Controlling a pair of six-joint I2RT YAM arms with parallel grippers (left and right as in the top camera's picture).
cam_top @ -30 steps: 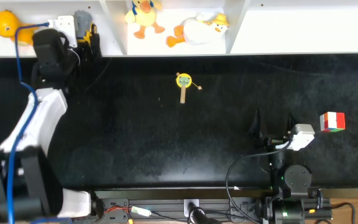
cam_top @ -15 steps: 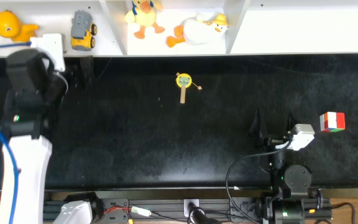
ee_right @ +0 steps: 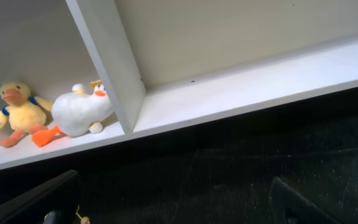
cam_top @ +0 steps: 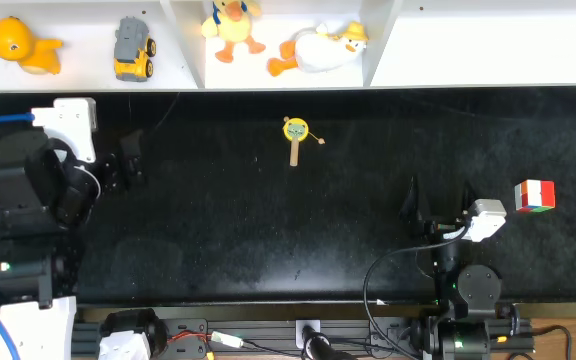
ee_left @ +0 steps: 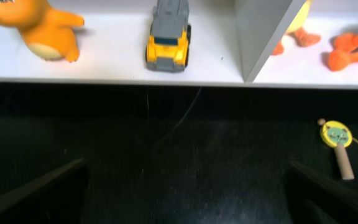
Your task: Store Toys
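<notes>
Four toys sit on the shelf [cam_top: 468,40] by my count: the orange figure [cam_top: 20,42] and the toy truck [cam_top: 133,48] in the left compartment, the yellow duck [cam_top: 230,25] and the white plush bird [cam_top: 323,48] in the middle one. Two are out on the table [cam_top: 218,230]: the little rattle drum [cam_top: 296,135] at the far middle, near the shelf edge, and the coloured cube [cam_top: 534,195] over at the right. I'd call that roughly two-thirds done, with those two to go. Left gripper [ee_left: 185,168] is spread wide, holding nothing, over the table's left side and facing the shelf, truck straight ahead, rattle off to its right. The left arm is folded up at the near left. Right gripper [cam_top: 438,200] is wide too and empty, held well above the table at the near right, pointed at the shelf, with the cube near on its right. That cube looks the easier pick for the right arm, I reckon
</notes>
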